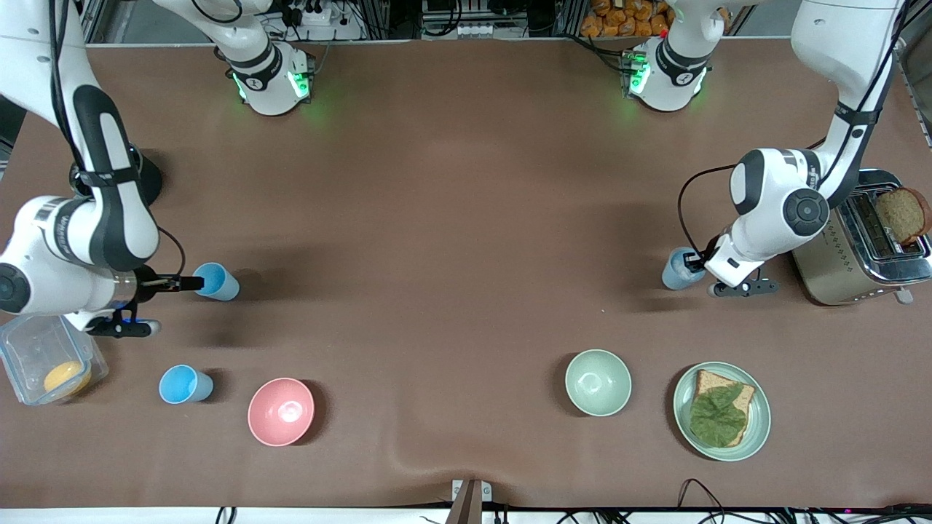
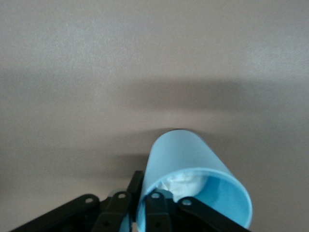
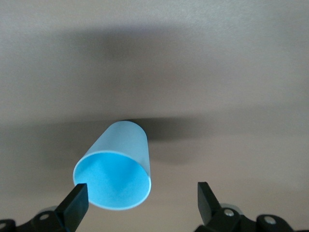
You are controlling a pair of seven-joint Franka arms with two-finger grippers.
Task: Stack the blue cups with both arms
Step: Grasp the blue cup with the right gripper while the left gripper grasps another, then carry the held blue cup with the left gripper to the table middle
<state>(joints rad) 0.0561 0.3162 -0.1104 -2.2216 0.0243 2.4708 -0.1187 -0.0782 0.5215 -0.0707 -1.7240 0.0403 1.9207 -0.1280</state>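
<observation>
A blue cup [image 1: 216, 281] stands upright toward the right arm's end of the table. My right gripper [image 1: 191, 283] is open at its rim. In the right wrist view the cup [image 3: 116, 166] stands between the fingers of the gripper [image 3: 141, 195], close to one fingertip [image 3: 77, 199]. A paler grey-blue cup [image 1: 681, 268] is toward the left arm's end. My left gripper [image 1: 697, 266] is shut on its rim. In the left wrist view the gripper [image 2: 146, 193] has one finger inside the cup [image 2: 183, 154] and one outside; something white lies in the cup. A third blue cup [image 1: 186, 384] stands beside the pink bowl.
A pink bowl [image 1: 281, 411] and a pale green bowl [image 1: 598, 382] sit near the front edge. A green plate [image 1: 761, 415] holds bread and a leaf. A toaster [image 1: 837, 280] with a bread slice stands beside the left arm. A clear box [image 1: 22, 342] lies under the right arm.
</observation>
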